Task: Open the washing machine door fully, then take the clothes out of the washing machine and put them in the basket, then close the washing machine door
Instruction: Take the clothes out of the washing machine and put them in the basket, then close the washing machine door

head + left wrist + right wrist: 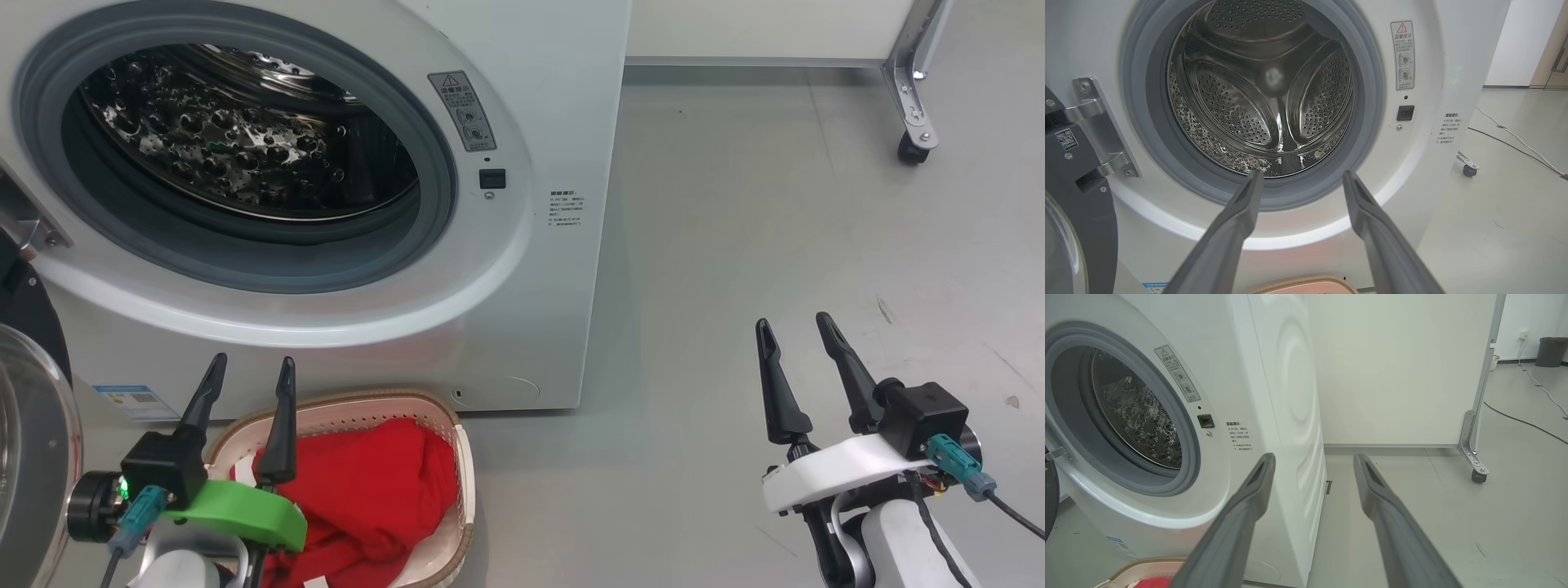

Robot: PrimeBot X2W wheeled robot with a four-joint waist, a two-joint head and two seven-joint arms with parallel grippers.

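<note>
Crumpled red clothes (pixel 367 490) fill the cream perforated basket (pixel 467 457), brown woven-look rim, on the floor (pixel 735 245) just before the white washing machine (pixel 555 122). Its perforated steel drum (pixel 1257 102) sits inside a grey rubber gasket (pixel 1367 122); the round glass-bowled door (pixel 33 457) stands open at left. The left hand (pixel 252 359), above the basket, and the right hand (pixel 793 319) are both released.

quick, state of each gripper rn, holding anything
left gripper: open, holding nothing
right gripper: open, holding nothing

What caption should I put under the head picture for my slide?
Empty drum, open door, red clothes in basket; left gripper and right gripper open, empty.
</note>
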